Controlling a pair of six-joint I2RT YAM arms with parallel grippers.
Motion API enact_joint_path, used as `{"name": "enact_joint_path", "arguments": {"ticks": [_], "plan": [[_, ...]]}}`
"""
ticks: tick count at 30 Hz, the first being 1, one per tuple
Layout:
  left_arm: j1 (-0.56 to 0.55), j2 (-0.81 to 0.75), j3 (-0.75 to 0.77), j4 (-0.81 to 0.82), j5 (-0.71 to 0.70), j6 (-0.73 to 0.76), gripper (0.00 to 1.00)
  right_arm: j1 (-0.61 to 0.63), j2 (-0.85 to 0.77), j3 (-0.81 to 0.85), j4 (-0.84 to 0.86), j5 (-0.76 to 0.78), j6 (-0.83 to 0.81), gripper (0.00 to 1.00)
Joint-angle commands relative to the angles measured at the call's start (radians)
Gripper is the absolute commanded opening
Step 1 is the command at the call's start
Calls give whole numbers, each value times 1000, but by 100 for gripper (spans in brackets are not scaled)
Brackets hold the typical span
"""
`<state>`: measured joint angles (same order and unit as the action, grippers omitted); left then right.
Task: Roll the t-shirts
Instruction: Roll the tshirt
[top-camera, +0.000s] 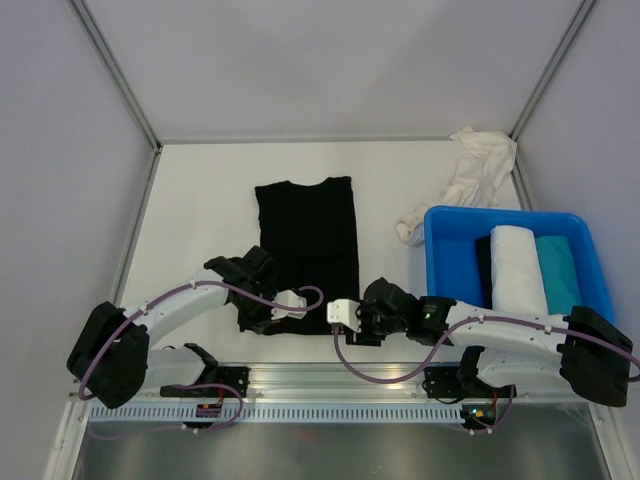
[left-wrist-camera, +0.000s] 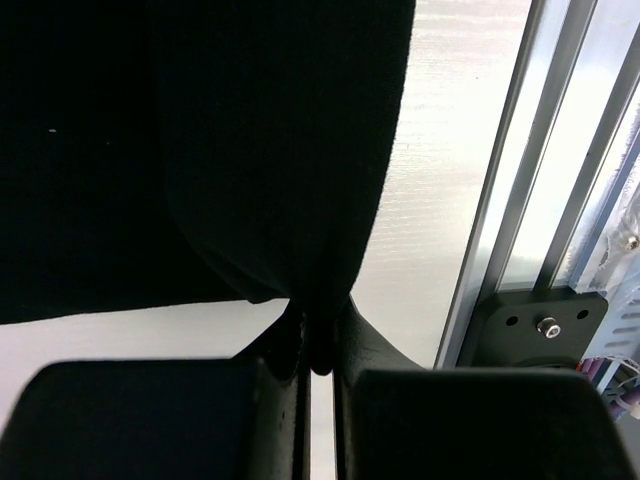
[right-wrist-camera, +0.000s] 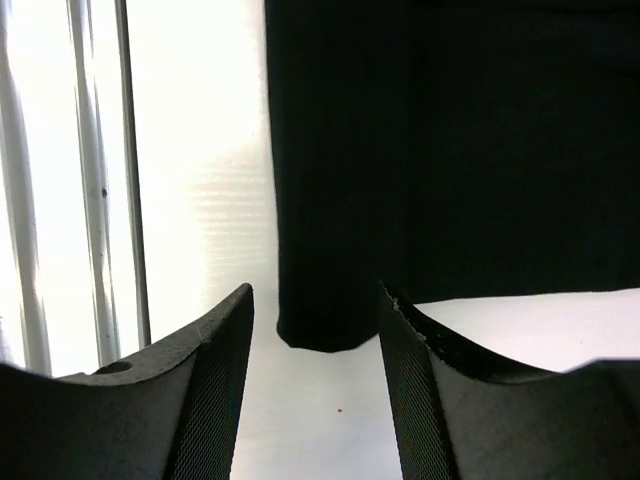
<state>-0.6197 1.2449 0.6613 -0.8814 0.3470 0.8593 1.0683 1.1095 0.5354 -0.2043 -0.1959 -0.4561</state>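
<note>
A black t-shirt (top-camera: 305, 240) lies folded into a long strip in the middle of the white table. My left gripper (top-camera: 268, 318) is at its near left corner. In the left wrist view that gripper (left-wrist-camera: 320, 345) is shut on a pinch of the black cloth (left-wrist-camera: 250, 150), which rises from the jaws. My right gripper (top-camera: 352, 328) is at the near right corner. It stands open (right-wrist-camera: 317, 300), with the shirt's corner (right-wrist-camera: 320, 320) just ahead of its fingertips and nothing between them. A crumpled cream-white t-shirt (top-camera: 475, 175) lies at the back right.
A blue tub (top-camera: 505, 213) at the right holds a rolled white shirt (top-camera: 518, 265), a teal one (top-camera: 558, 270) and a dark one (top-camera: 484, 270). An aluminium rail (top-camera: 340, 378) runs along the near table edge, close to both grippers. Walls enclose the table.
</note>
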Motion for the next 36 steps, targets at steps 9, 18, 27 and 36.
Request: {"name": "enact_joint_path", "arguments": {"ticks": [9, 18, 27, 36], "plan": [[28, 21, 32, -33, 110, 89, 2, 45, 159, 0, 89, 210, -46, 52], [60, 2, 50, -183, 181, 184, 2, 42, 106, 92, -185, -107, -85, 0], [139, 131, 126, -316, 222, 355, 8, -175, 341, 268, -403, -424, -145, 0], [192, 191, 159, -292, 188, 324, 57, -364, 500, 347, -388, -583, -53, 0]]}}
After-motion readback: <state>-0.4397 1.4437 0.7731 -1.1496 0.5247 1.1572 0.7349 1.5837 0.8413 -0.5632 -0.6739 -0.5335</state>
